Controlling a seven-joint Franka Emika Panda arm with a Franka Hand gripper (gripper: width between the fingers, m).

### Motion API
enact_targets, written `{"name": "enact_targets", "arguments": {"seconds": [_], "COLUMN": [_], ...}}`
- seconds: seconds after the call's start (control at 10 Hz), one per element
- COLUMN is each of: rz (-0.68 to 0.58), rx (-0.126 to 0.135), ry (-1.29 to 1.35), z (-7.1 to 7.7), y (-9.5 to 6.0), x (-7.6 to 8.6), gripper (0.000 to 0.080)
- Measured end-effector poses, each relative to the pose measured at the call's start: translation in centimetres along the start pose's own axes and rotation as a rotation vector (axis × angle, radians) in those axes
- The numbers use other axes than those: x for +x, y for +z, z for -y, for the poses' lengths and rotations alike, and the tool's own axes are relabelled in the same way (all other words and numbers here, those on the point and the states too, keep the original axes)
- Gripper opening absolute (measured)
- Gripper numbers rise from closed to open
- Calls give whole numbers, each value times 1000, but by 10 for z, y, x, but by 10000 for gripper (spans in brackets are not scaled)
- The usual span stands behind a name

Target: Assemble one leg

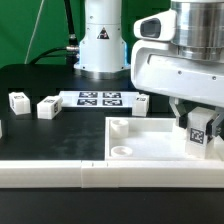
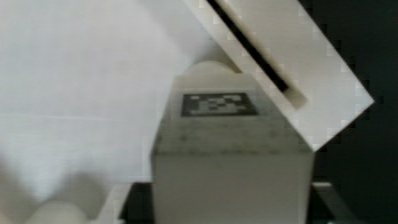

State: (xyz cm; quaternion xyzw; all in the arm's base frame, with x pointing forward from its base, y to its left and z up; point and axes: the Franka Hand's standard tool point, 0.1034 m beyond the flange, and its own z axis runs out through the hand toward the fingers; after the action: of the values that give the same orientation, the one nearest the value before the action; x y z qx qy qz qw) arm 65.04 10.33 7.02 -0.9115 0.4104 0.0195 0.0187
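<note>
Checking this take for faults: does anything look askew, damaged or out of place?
Nothing stands out. The gripper holds the leg upright at the tray-like piece; a few spare legs sit apart beside the marker board.

The black table (image 1: 30, 85) carries the marker board (image 1: 100, 98), a few loose legs (image 1: 48, 107) and a white tray-like piece (image 1: 140, 145).

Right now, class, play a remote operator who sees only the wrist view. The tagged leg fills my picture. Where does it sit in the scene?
Observer: The leg is in the claw, at the white tray piece's corner on the exterior view's right.
Operator: Any other legs?
Observer: A few loose legs lie on the dark table, beside the marker board.
Operator: And the marker board?
Observer: The marker board lies flat in front of the arm's base.
</note>
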Motion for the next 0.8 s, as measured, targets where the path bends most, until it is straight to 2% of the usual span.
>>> {"name": "enact_targets", "arguments": {"seconds": [0.1, 0.5, 0.8], "rz": [-2, 1, 23], "rx": [-2, 25, 22], "ry": [131, 628, 848], "z": [-2, -8, -10], "y": [0, 1, 0], "x": [0, -5, -5], "gripper": [290, 290, 290]}}
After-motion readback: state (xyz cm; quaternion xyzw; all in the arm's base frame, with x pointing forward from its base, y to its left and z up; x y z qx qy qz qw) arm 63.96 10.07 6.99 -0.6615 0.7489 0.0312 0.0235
